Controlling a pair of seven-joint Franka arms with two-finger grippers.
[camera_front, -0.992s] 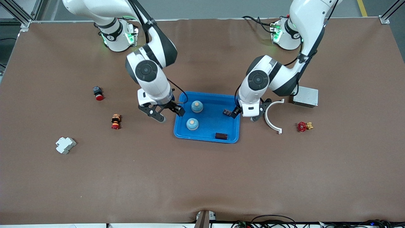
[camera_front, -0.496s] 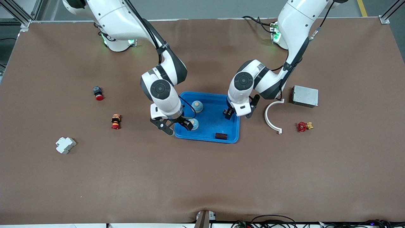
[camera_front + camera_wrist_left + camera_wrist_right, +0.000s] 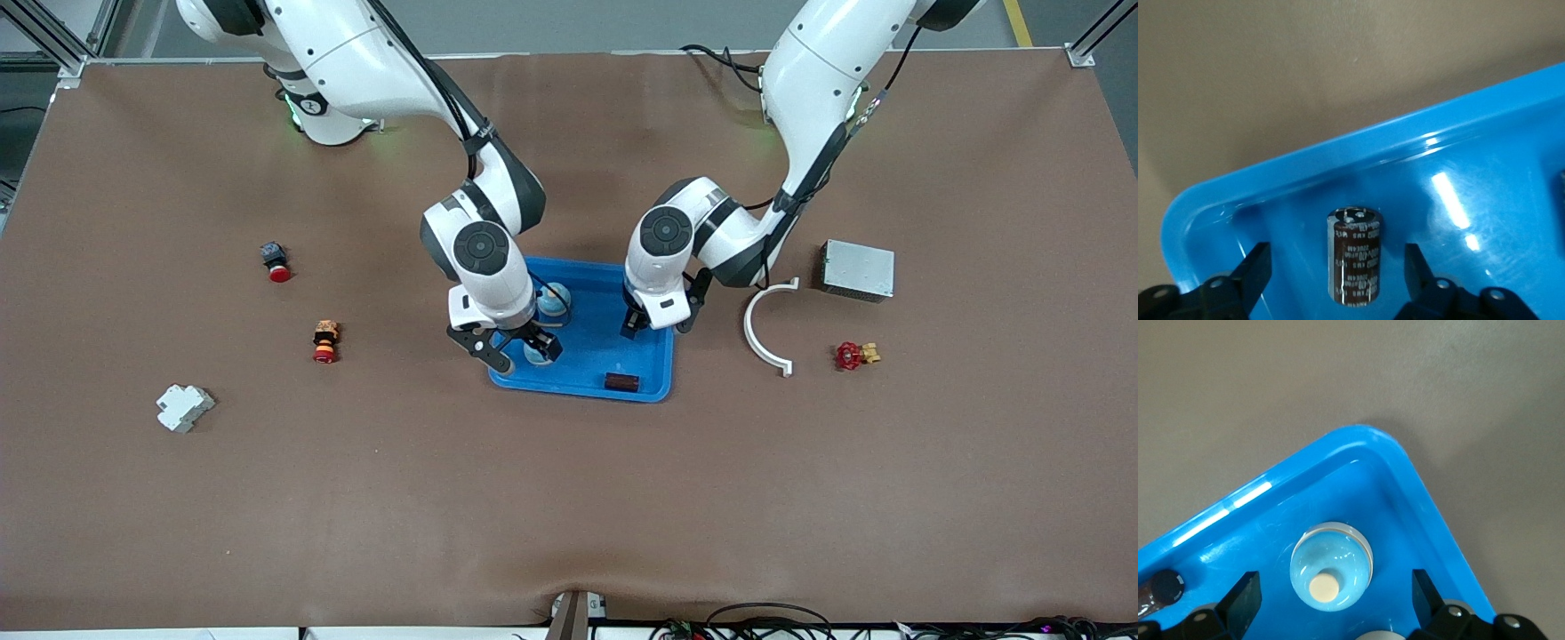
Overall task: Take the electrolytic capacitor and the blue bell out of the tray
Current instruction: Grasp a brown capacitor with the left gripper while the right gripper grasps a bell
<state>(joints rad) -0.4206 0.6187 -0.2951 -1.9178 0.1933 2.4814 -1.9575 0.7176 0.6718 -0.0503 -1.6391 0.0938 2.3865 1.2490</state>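
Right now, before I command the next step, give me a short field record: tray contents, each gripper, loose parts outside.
tray: blue tray at table centre
bells: two blue bells in the tray; one lies between the right gripper's fingers
capacitors: two in the tray; one between the left gripper's fingers, another lying at the tray's camera-side edge
right gripper: open, over the bell nearer the camera
left gripper: open, over a capacitor
outside tray: white curved piece, red valve, metal box, white block
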